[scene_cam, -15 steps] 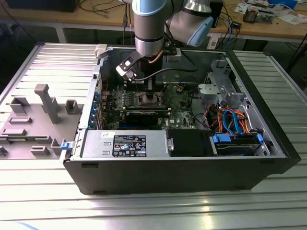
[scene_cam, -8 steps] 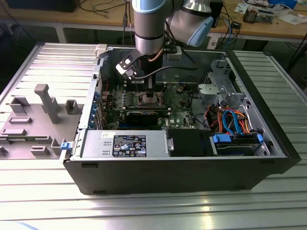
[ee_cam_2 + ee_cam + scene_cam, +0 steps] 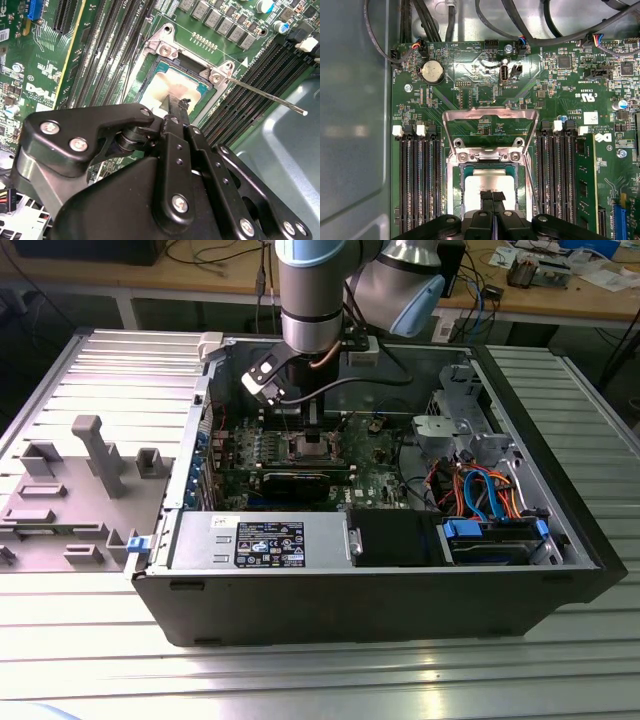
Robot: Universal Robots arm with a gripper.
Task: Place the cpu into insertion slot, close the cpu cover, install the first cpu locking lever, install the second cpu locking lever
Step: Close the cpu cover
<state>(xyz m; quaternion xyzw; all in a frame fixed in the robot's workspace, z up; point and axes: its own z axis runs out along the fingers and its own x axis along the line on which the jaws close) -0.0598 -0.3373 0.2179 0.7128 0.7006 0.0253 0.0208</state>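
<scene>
— Jaws?
— Closed together, empty. The cpu (image 3: pixel 477 182) lies directly under the gripper (image 3: pixel 492 193), seated in the insertion slot (image 3: pixel 451 181)
— Cover?
— The cpu cover (image 3: pixel 490 114) stands open just beyond the tips

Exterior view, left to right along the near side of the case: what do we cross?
grey parts fixture → silver power supply → black drive box → blue drive caddy
</scene>
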